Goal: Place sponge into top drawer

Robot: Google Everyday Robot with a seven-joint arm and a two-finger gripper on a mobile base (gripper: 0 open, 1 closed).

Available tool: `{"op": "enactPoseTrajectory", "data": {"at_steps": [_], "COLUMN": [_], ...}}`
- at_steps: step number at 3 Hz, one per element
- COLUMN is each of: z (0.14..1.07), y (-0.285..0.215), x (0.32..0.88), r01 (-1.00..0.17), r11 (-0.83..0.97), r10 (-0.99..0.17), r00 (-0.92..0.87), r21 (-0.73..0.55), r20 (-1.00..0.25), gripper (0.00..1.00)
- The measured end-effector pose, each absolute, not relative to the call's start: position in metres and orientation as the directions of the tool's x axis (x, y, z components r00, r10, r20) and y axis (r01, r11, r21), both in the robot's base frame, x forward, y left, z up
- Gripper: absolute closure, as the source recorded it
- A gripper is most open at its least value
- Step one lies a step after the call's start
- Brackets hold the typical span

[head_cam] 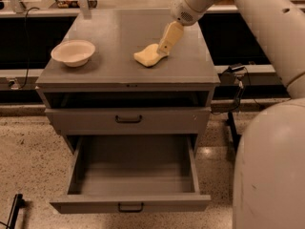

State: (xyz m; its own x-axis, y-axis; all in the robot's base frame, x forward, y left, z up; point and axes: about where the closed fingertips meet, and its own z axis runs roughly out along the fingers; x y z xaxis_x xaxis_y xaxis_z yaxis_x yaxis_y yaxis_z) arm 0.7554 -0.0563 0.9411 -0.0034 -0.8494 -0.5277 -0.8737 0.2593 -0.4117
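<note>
Camera view, single frame.

- Grey cabinet (119, 32): flat top. It carries two items, well apart.
- Cream bowl (73, 52): upright, near the left edge of the top.
- Sponge (148, 57): pale yellow with a wavy outline. It lies flat on the cabinet top, right of centre and toward the front edge. It is not in any drawer.
- Arm (248, 13): white. It enters from the upper right and reaches down and left over the cabinet.
- Gripper (163, 49): pale yellow, tilted, pointing down and left. Its tip meets the right end of the sponge where the two overlap in this view. I cannot tell whether it is spread or closed, or whether it has a grasp on the sponge.
- Upper drawer front (128, 119): closed, with a black handle at its centre. A dark open slot runs above it, just under the cabinet top.
- Bottom drawer (95, 203): the lowest one, pulled well out toward the camera. It is a wide, shallow grey tray with a small black handle on its front panel. Its inner floor is visible.
- Robot body (269, 175): a white rounded mass filling the lower right corner, beside the open drawer.
- Floor (28, 151): speckled.
</note>
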Motion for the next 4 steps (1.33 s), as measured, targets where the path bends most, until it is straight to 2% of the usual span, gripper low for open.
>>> {"op": "enactPoseTrajectory", "data": {"at_steps": [1, 3, 4], "z": [0.915, 0.866, 0.839], "y": [-0.05, -0.032, -0.032], "x": [0.779, 0.804, 0.811], "r01": [-0.882, -0.913, -0.923], "r11": [0.293, 0.304, 0.32], "r10": [-0.819, -0.802, -0.806], "r00": [-0.032, -0.091, -0.146], "r21": [-0.37, -0.272, -0.215], "r20": [-0.574, -0.59, -0.574], "gripper": [0.0, 0.0, 0.14]}}
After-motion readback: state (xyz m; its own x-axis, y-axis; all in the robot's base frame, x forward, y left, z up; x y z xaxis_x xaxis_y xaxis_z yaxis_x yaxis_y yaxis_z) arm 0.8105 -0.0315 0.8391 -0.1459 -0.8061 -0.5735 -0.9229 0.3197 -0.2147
